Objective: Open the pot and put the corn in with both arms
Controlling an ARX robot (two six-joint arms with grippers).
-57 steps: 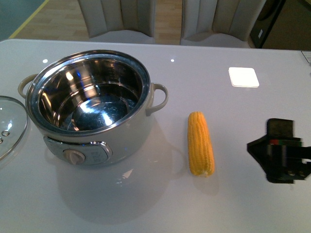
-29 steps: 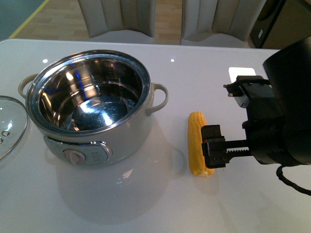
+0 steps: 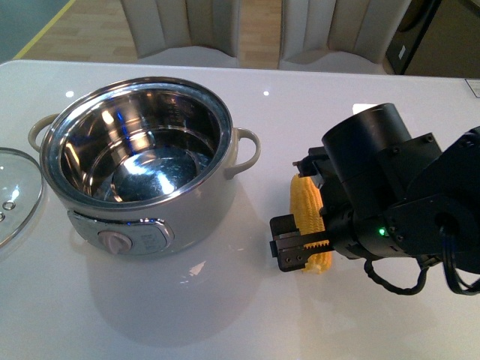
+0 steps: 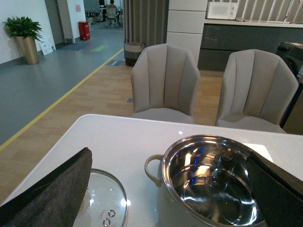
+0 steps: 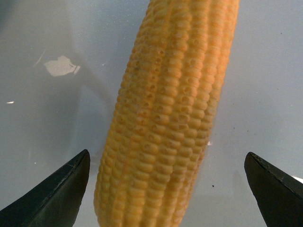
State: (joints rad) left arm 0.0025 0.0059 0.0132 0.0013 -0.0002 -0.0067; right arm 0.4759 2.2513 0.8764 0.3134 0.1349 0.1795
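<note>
On the white desk (image 3: 225,322) the pot (image 3: 201,204) stands open with its steel bowl bare. Its glass lid (image 3: 13,187) lies flat on the desk just to its left, so we judge the opening done and picking up the corn to be the step in hand. The right arm (image 3: 397,202) leans low over the corn (image 3: 306,201), which lies on the desk to the right of the pot, apart from it, its length pointing away from us. The right gripper (image 5: 168,187) is spread wide, one finger on each side of the cob, neither touching it. To do this well we should lower until the fingers flank the cob's widest part, keep them square across it, and close gently, since a round cob can roll out. The left gripper (image 4: 163,198) is also spread wide and holds nothing; we would keep it clear of the pot's mouth
</note>
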